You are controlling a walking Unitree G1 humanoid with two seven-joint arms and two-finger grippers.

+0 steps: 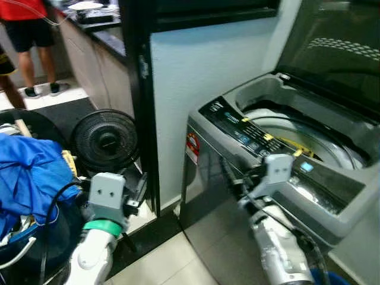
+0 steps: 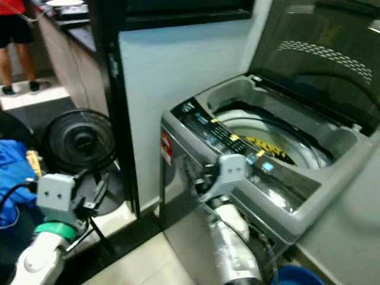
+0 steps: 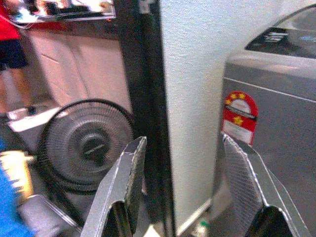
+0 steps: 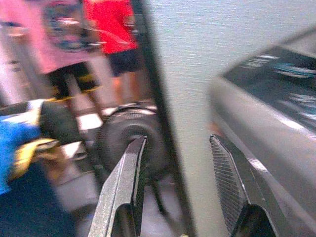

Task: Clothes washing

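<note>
Tiled floor (image 1: 178,261); washer (image 1: 285,160) lid up, both hands (image 3: 182,187) (image 4: 180,187) agape

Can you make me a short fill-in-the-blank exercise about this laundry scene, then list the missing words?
1. The lid of the grey top-loading washing machine is ____.
2. The crumpled cloth heaped on the robot's left is ____ in colour.
3. The round black floor fan stands on the ____.
4. The left gripper and the right gripper both have their fingers ____.

Missing words: open; blue; floor; open
</note>
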